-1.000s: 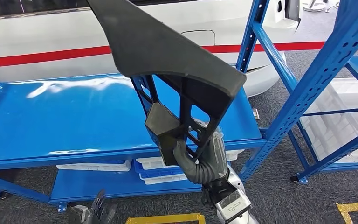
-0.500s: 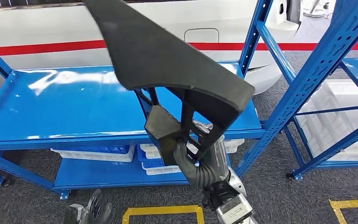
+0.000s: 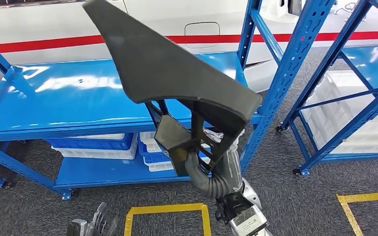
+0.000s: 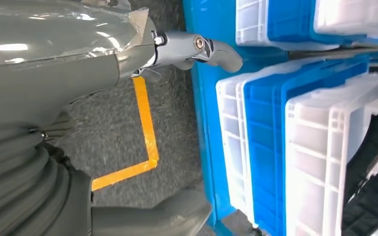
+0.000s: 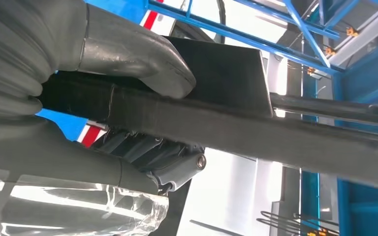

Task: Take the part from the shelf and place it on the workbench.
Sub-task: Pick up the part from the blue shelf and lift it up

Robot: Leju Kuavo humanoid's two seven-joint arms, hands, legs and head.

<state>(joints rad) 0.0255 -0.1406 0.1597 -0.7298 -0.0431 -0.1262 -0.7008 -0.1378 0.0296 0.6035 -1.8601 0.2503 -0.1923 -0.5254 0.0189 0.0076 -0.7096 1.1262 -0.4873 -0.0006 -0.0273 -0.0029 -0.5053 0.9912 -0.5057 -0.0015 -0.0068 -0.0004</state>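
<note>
Shelf [image 3: 78, 98] receded; right robot hand [image 3: 211, 167] grips part [image 3: 167, 73] overhead.

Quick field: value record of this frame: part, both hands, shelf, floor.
part: large black part, wide flat panel above a ribbed frame, held up in front of the head camera
right robot hand: right hand grips the part's lower frame; thumb pressed over a dark bar
left robot hand: left hand low near the floor, holds nothing, fingers apart
shelf: blue shelf, top level bare where visible; white and blue crates on the lower level
floor: grey carpet with yellow tape
background: white vehicle with red stripe
</note>
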